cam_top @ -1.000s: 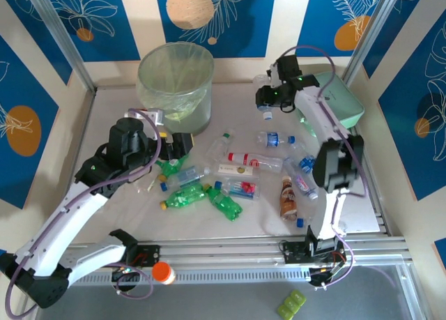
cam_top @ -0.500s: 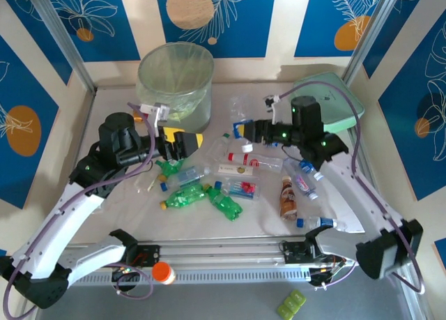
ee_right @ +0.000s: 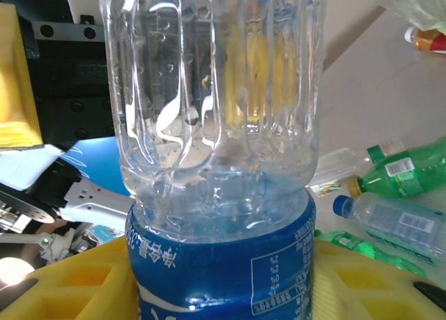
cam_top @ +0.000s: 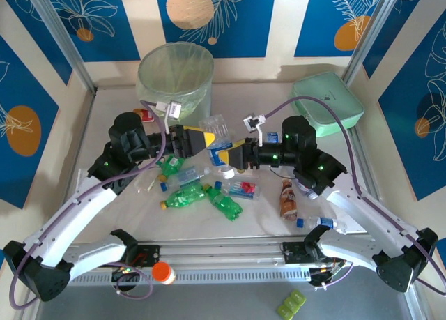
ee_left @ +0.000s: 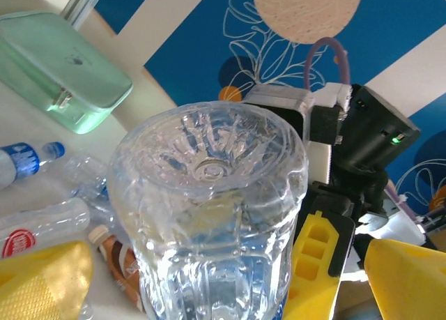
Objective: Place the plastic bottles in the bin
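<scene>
right gripper [cam_top: 234, 155]: clamped on blue-label bottle [cam_top: 217, 134], mid-table | left gripper [cam_top: 207, 138]: spread wide, flanking bottle's base | bin [cam_top: 178, 100]: far left

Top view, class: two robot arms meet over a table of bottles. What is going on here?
The right gripper is shut on the blue label of a clear bottle, held up over the middle of the table. The left gripper is open, its jaws either side of that bottle's base end, so this looks like a handover. Other bottles lie on the table, and the bin stands at the far left.
</scene>
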`<act>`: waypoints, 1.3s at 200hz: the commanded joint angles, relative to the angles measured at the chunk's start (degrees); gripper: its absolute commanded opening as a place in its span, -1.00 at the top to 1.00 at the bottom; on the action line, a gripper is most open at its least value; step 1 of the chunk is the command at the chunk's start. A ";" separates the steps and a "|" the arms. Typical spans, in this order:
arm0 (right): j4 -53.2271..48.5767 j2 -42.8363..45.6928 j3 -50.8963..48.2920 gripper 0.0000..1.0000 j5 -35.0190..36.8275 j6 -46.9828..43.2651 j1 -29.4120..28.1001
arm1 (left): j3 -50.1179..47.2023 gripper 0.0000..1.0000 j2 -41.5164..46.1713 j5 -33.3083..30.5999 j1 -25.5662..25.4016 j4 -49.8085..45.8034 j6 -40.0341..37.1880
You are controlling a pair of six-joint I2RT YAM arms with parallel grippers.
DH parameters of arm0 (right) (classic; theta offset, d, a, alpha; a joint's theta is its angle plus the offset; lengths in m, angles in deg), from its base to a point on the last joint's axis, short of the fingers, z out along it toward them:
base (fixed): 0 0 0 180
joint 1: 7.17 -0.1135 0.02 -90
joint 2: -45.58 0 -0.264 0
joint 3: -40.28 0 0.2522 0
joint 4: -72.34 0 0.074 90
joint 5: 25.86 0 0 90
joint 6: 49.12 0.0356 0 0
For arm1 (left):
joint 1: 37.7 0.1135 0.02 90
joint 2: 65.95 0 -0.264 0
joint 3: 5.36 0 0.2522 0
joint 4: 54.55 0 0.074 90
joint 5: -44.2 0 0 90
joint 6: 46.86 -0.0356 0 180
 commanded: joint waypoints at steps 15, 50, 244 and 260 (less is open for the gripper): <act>4.13 1.20 -0.64 -0.01 -2.05 2.67 -0.58 | -2.93 -0.85 0.82 2.54 -1.08 8.62 2.68; 6.03 1.01 -1.19 -0.01 -4.19 4.23 -0.61 | -3.02 -0.69 -0.66 3.09 -2.65 11.00 2.64; 1.96 5.78 -2.53 -0.98 1.31 2.97 0.47 | -0.74 0.11 -0.41 0.18 -0.87 12.52 2.73; 0.74 8.36 -3.01 -0.98 3.70 2.68 1.37 | 3.38 0.17 -1.49 -2.37 2.09 6.25 0.46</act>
